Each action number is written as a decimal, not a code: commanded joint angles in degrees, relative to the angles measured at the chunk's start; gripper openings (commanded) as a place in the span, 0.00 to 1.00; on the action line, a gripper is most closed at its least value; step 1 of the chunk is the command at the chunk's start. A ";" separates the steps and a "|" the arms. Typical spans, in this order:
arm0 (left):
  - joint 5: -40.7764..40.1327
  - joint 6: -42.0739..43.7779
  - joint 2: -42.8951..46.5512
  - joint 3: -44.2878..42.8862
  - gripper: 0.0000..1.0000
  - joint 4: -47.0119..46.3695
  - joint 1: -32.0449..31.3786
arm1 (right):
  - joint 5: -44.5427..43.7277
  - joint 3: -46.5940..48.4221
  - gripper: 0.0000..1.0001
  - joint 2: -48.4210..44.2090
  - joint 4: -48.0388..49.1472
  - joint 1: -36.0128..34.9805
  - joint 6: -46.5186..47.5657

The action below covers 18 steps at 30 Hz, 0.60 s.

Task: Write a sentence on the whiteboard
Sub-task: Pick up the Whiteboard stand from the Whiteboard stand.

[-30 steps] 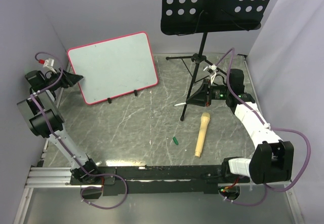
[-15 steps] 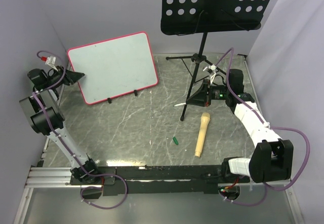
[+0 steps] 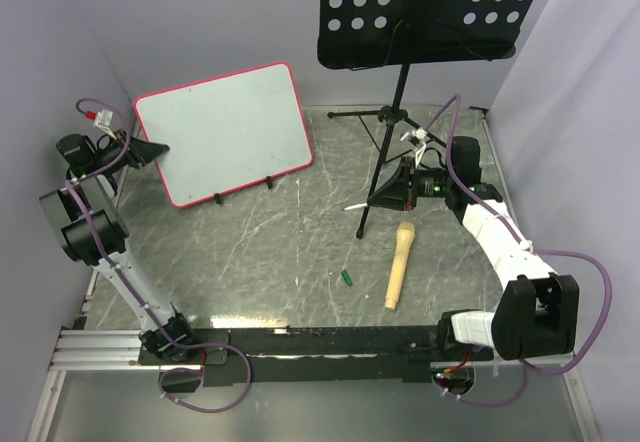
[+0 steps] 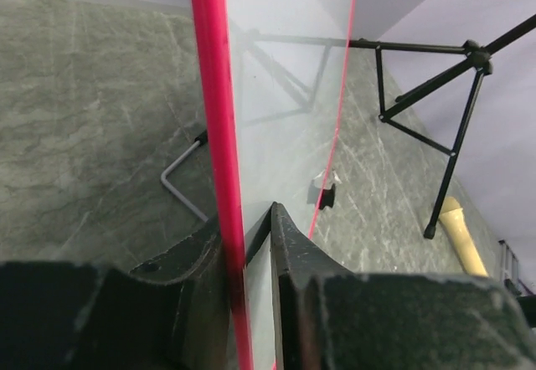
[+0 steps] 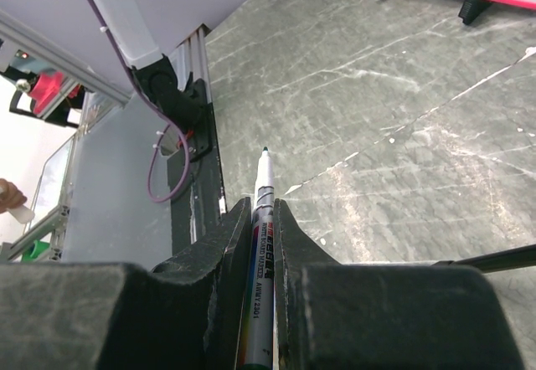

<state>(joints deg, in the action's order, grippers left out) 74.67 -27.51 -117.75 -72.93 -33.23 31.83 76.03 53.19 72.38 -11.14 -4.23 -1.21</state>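
Between left end effector (image 4: 248,223) jaws, whiteboard (image 4: 285,110) edge

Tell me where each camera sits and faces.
Top external: above and behind the bases, looking down on the table; left arm, right arm, whiteboard and music stand show.
Left wrist: looks along the left gripper, fingers either side of the whiteboard's pink edge.
Right wrist: looks along the right gripper, shut on a marker, across the table toward its near left corner.
Shared: all three catch the whiteboard; top and left wrist share the stand's legs.
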 commanded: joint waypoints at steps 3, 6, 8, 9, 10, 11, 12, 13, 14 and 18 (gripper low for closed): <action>1.44 -17.11 0.77 2.08 0.01 -30.18 -0.02 | 0.52 1.22 0.00 0.66 0.24 0.27 2.71; 1.44 -28.63 -0.10 2.17 0.01 -45.74 0.24 | 0.61 1.30 0.00 0.48 -0.03 0.28 2.88; 0.65 -33.90 -0.11 1.82 0.01 -52.60 0.33 | 0.70 1.22 0.00 0.48 0.06 0.27 2.88; 0.39 -34.80 0.15 1.74 0.01 -53.77 0.33 | 0.61 1.22 0.00 0.48 0.15 0.27 2.80; 0.21 -35.42 0.33 1.56 0.01 -54.65 0.33 | 0.79 1.22 0.00 0.57 0.15 0.27 2.80; -0.23 -35.77 0.68 1.56 0.01 -55.18 0.33 | 0.79 1.22 0.00 0.57 0.24 0.27 2.71; -0.40 -35.51 1.29 1.65 0.01 -55.62 0.42 | 0.87 1.22 0.00 0.48 0.24 0.36 2.71; -0.67 -35.25 1.65 1.82 0.01 -55.62 0.33 | 0.79 1.22 0.00 0.48 0.15 0.28 2.71; -0.93 -34.72 1.82 1.91 0.01 -55.45 0.42 | 0.79 1.22 0.00 0.48 0.24 0.27 2.71; -2.51 -37.17 2.18 2.27 0.01 -60.54 0.42 | 0.87 1.13 0.00 0.13 0.32 0.27 2.53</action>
<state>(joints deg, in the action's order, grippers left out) 75.37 -62.04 -118.48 -69.89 -69.45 31.68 75.99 53.19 72.69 -11.79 -4.23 -0.10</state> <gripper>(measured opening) 0.159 0.193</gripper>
